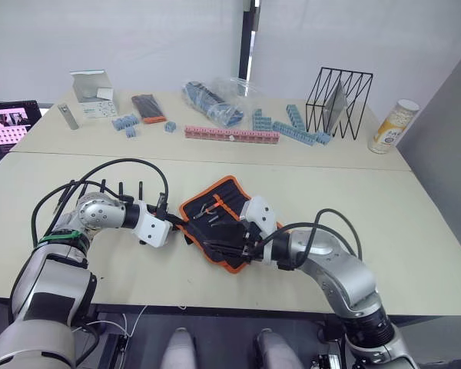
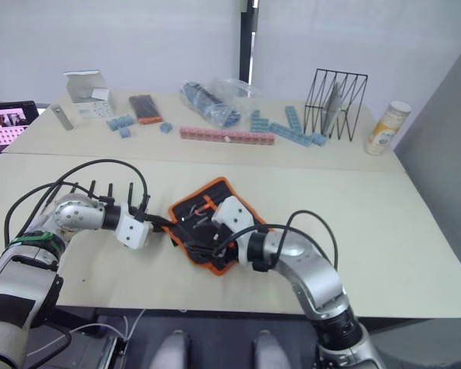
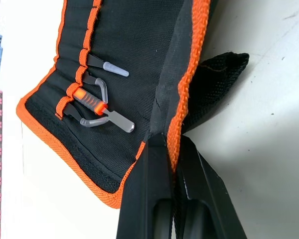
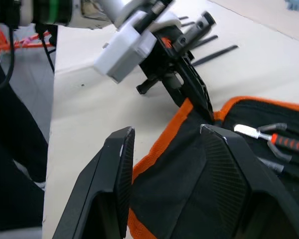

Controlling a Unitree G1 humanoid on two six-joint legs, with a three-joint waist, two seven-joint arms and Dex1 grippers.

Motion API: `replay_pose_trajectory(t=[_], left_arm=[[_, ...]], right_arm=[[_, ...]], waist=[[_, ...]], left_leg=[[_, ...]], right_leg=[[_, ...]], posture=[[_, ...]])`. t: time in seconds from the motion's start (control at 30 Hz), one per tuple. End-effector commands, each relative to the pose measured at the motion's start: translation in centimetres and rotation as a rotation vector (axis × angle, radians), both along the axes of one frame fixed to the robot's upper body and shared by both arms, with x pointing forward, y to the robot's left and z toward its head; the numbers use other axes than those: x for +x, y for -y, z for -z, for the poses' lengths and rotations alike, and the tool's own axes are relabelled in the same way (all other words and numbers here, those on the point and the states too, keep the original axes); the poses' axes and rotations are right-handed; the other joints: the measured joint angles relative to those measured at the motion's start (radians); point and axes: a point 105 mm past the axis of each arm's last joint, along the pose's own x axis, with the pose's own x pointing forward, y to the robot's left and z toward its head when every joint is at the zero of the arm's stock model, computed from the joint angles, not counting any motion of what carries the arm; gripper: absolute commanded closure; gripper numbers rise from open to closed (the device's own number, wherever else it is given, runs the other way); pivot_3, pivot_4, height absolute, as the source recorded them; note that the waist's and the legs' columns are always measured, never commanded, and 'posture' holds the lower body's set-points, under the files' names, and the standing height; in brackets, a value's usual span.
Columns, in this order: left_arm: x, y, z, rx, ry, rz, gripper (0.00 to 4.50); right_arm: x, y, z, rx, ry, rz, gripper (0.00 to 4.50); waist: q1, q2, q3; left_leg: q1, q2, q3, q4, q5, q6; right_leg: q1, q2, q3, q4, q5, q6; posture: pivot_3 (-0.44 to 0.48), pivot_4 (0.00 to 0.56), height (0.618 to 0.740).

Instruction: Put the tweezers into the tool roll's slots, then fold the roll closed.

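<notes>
1. We judged the tool roll [image 1: 219, 219] soft and floppy, light fabric that sags unless pinched at its stiffer orange edging, so the edge seemed the place to hold it.
2. It lay open on the worktop [image 1: 415, 231] between both arms, with a few small tools tucked in the slots [image 3: 79, 94].
3. Our left gripper [image 3: 170, 149] was clamped on the roll's orange edge, lifting that corner.
4. Our right gripper [image 4: 164, 164] had its fingers apart, straddling the near edge of the roll.
5. Several tweezers [image 4: 214, 52] lay loose on the worktop beyond the left gripper, not yet slotted.
</notes>
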Motion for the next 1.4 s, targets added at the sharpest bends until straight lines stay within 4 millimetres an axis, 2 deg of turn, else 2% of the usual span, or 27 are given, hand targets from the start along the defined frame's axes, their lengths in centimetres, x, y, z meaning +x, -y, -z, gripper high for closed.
replay_pose_trajectory(t=[0.03,0.13,0.43,0.57,0.67,0.73,0.8,0.9,0.93,1.03,1.17,1.3,1.4], left_arm=[[0.1,-0.4,-0.4,0.023,0.029,-0.001,4.50],[0.3,-0.5,-0.5,0.016,0.033,-0.019,4.50],[0.5,-0.8,-0.8,-0.017,0.021,-0.046,4.50],[0.2,-1.1,-1.5,-0.087,-0.113,-0.070,3.28],[0.2,-2.2,-2.4,-0.180,-0.323,-0.154,2.32],[0.2,-3.5,-3.4,-0.269,-0.559,-0.274,1.62],[-0.1,-3.8,-4.7,-0.395,-0.747,-0.342,0.98],[-0.4,-2.5,-7.4,-0.627,-0.945,-0.319,0.98],[-0.6,-2.1,-7.6,-0.665,-0.980,-0.325,0.98],[-0.9,-1.0,-7.1,-0.737,-1.028,-0.352,1.83],[-1.1,0.4,-5.5,-0.786,-1.003,-0.399,3.16],[-1.0,0.4,-2.5,-0.767,-0.931,-0.505,4.49],[-1.0,-0.4,0.3,-0.673,-0.844,-0.590,4.49]], right_arm=[[0.2,-0.5,0.4,0.024,0.010,0.026,3.40],[-0.1,-0.9,2.0,0.007,-0.020,0.023,4.41],[-0.2,-1.3,5.8,-0.109,-0.118,0.047,4.47],[-0.4,-1.4,7.0,-0.134,-0.169,0.046,4.50],[-0.5,-1.5,7.2,-0.140,-0.180,0.042,4.50],[-0.6,-1.5,7.3,-0.146,-0.183,0.036,4.50],[-0.7,-1.6,7.4,-0.154,-0.183,0.029,4.50],[-0.7,-1.7,7.4,-0.164,-0.180,0.013,4.50],[-0.7,-1.7,7.4,-0.167,-0.179,0.009,4.50],[-0.5,-1.7,7.3,-0.171,-0.171,0.007,4.50],[-0.3,-1.7,7.2,-0.180,-0.162,0.003,4.50],[-0.4,-1.6,7.1,-0.190,-0.157,-0.003,4.50],[-0.4,-1.5,6.8,-0.190,-0.151,-0.009,4.50]], waist=[[0.000,0.000,0.000],[0.000,0.000,0.000],[0.000,0.000,0.000],[-0.002,0.000,0.000],[-0.006,0.000,0.000],[-0.012,0.000,0.000],[-0.024,0.000,0.000],[-0.027,0.000,0.000],[-0.028,0.000,0.000],[-0.033,0.000,0.000],[-0.033,0.000,0.000],[-0.031,0.000,0.000],[-0.030,0.000,0.000]], left_leg=[[0.000,0.000,0.000,0.000,0.000,0.000],[0.000,0.000,0.000,0.000,0.000,0.000],[0.000,0.000,0.000,0.000,0.000,0.000],[0.000,0.000,0.000,0.000,0.000,0.000],[0.000,0.000,0.000,0.000,0.000,0.000],[0.000,0.000,0.000,0.000,0.000,0.000],[0.000,0.000,-0.001,0.001,0.000,0.000],[0.001,0.000,-0.002,0.001,0.000,0.000],[0.001,0.000,-0.002,0.001,0.000,0.000],[0.003,0.000,-0.002,0.001,0.000,0.000],[0.005,0.000,-0.002,0.001,0.000,0.000],[0.006,0.000,-0.002,0.001,0.000,0.000],[0.007,0.000,-0.001,0.001,0.000,0.000]], right_leg=[[0.000,0.000,0.000,0.000,0.000,0.000],[0.000,0.000,0.000,0.000,0.000,0.000],[0.000,0.000,0.000,0.001,0.000,0.000],[0.000,0.000,0.000,0.001,0.000,0.000],[0.000,0.000,0.000,0.002,0.000,0.000],[0.000,0.000,0.000,0.003,0.000,0.000],[-0.001,0.000,0.000,0.005,-0.001,0.000],[0.000,0.000,-0.001,0.008,-0.005,0.000],[0.000,0.000,-0.002,0.009,-0.005,0.000],[0.000,0.000,-0.001,0.010,-0.005,-0.001],[0.000,0.000,-0.001,0.013,-0.007,-0.002],[0.001,0.001,-0.001,0.014,-0.007,-0.002],[0.002,0.001,0.000,0.014,-0.007,-0.002]], posture=[[0.000,0.150,0.663],[0.000,0.150,0.663],[0.000,0.150,0.663],[0.000,0.150,0.663],[0.000,0.150,0.663],[0.000,0.150,0.663],[0.000,0.150,0.663],[0.000,0.150,0.663],[0.000,0.150,0.663],[0.000,0.150,0.663],[0.000,0.150,0.663],[0.000,0.150,0.663],[0.000,0.150,0.663]])
